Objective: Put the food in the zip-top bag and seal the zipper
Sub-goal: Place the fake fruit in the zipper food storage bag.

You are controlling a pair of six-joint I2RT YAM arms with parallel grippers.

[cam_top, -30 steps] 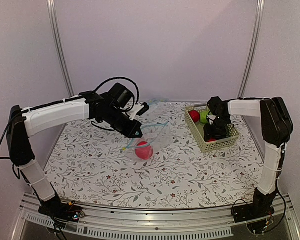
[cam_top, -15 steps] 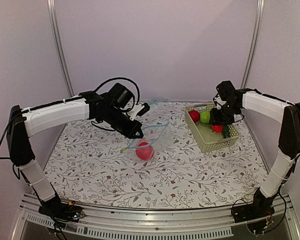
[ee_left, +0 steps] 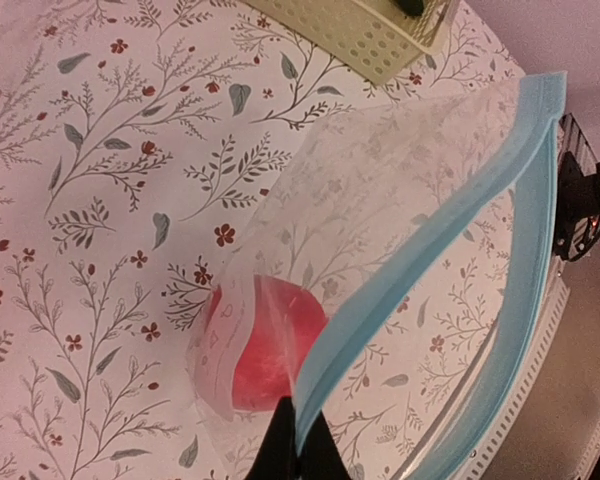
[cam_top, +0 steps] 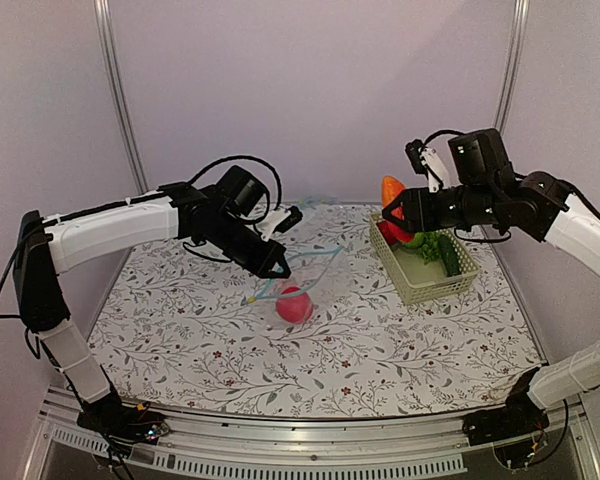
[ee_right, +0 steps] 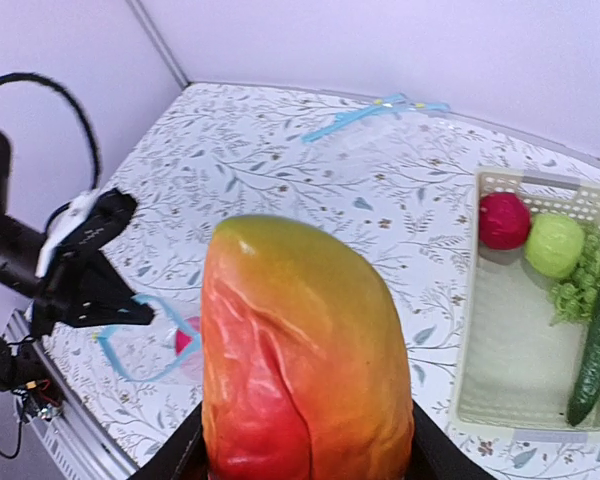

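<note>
**Inspector A:** Left side first. Your left arm [cam_top: 130, 225] reaches out over the tabletop [cam_top: 380, 350]. Its jaws are clenched on the zipper [ee_left: 430, 230], pinching the light blue strip partway along one side of the mouth. The zip-top bag [ee_left: 400, 190] hangs from that pinch with its mouth gaping.

**Inspector B:** Confirmed. You have one round red fruit [ee_left: 265, 345] inside the bag, below the left jaws. It sits at the bag's bottom and appears to rest on the tabletop.

**Inspector A:** Moving right. Your right jaws are grasping the orange-red oval piece [ee_right: 305, 350], one finger on each flank. It is held up off the tabletop, well apart from the bag.

**Inspector B:** Below those jaws and off to their right sits the cream basket [ee_right: 510, 340]. In it you have the dark green cucumber [ee_right: 595, 350] along one wall, a second red fruit [ee_right: 504, 220], a bright green apple [ee_right: 555, 245] and a green grape bunch [ee_right: 580, 285]. A second clear bag [ee_right: 375, 112] lies flat at the tabletop's far edge, well apart from both jaws.
</note>
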